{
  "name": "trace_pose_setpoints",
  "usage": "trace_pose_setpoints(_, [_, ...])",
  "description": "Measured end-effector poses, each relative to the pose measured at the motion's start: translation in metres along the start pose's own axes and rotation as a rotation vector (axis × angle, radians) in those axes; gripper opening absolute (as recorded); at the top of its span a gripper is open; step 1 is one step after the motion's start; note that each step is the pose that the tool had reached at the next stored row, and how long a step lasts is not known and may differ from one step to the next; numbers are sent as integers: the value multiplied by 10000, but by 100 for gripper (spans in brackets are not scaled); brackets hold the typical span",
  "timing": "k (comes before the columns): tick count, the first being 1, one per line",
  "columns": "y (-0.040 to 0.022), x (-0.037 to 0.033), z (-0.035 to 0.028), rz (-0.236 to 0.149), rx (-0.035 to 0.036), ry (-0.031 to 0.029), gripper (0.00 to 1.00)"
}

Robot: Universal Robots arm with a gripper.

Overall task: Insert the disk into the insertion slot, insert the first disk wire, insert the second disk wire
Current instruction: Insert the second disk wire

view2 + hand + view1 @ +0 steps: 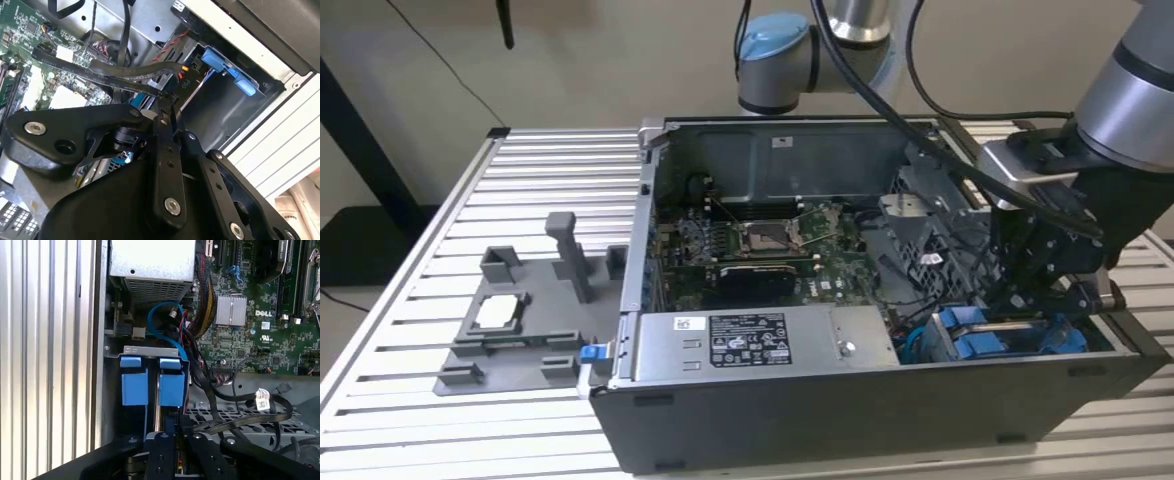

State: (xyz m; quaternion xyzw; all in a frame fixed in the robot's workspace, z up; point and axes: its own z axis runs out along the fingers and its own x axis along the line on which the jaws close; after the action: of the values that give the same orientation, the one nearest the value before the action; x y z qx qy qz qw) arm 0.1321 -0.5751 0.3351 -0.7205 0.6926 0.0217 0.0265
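The open computer case [881, 410] lies on the table. At its corner on the exterior view's right is the insertion slot [1007, 335], with blue plastic edges. Two blue carrier tabs [172, 382] of the disk stand side by side in the slot [150, 350]; its silver edge shows between them. My gripper [1027, 300] reaches down into the case just above these tabs. In the second wrist view the gripper [167, 102] is shut on a flat black disk wire [125, 75]. This wire [225, 422] trails from the fingertips across the metal grille towards the motherboard.
A silver power supply [747, 340] fills the case's front, with the green motherboard [761, 245] behind it. A blue cable [160, 325] and black wire bundles crowd the space beside the slot. A grey fixture with posts [520, 320] sits on the slatted table [400, 300].
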Motion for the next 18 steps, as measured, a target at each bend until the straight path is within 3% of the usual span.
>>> trace_pose_setpoints(2, [-1, 1, 0, 19, -10, -2, 18])
trace_pose_setpoints(3, [-3, 2, -5, 33, -17, -2, 24])
trace_pose_setpoints(9, [-18, 6, -95, 133, -67, 3, 24])
trace_pose_setpoints(18, [-21, -2, -229, 217, -65, 3, 24])
